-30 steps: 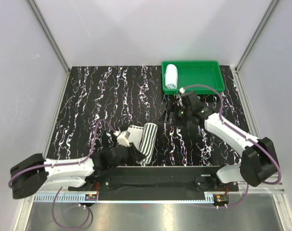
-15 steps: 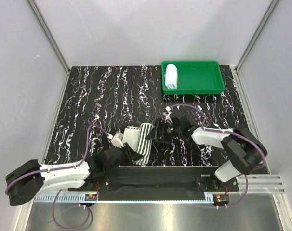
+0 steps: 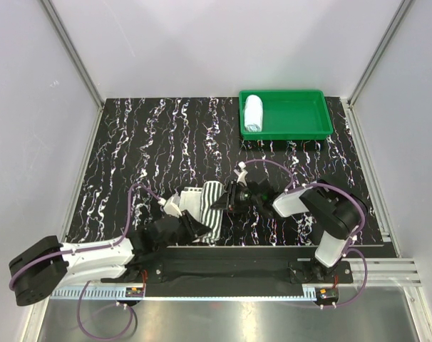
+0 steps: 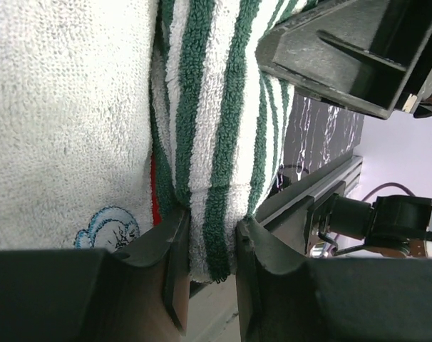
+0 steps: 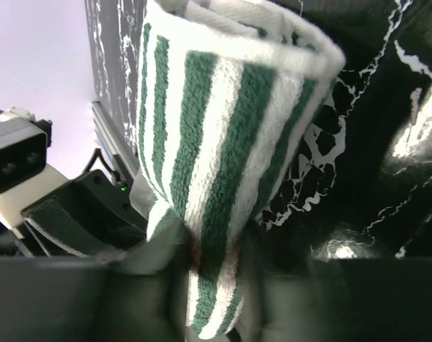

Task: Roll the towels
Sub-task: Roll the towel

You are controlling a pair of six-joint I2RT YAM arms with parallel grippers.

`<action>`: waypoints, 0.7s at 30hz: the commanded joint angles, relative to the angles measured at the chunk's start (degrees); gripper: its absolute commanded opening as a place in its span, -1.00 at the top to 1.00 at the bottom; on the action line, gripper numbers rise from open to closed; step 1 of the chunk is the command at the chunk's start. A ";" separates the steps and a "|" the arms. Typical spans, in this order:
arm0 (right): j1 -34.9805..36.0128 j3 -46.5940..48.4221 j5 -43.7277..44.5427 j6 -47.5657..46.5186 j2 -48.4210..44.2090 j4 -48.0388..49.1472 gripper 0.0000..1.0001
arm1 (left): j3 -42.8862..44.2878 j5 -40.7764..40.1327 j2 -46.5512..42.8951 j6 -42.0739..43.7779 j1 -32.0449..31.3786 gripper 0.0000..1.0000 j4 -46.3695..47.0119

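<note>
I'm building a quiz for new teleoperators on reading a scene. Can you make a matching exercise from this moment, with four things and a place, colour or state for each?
Things
1. white towel
2. striped towel
3. green tray
4. tabletop

Descriptions
a. pinched by the left gripper and the right gripper
b. sits at the table's far right corner
c. rolled, lying in the tray's left end
d. black with white veins

Pairs: 1-c, 2-a, 3-b, 4-d
</note>
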 commanded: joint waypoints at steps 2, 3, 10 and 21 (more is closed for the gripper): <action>0.87 0.86 1.34 0.28 -0.22 1.55 0.57 | -0.22 -0.26 1.55 4.55 0.07 0.65 -9.77; 0.87 1.39 1.86 -1.12 -0.75 -0.74 0.61 | 1.53 -0.79 1.91 6.83 0.07 0.52 -14.05; 0.87 6.84 9.25 -8.68 -6.90 -27.18 0.67 | 8.66 -4.92 0.16 12.65 -0.54 -0.04 -24.98; 0.87 14.05 16.98 -14.22 -9.72 -52.78 0.72 | 24.82 -15.99 3.05 22.12 -6.07 -0.48 -39.31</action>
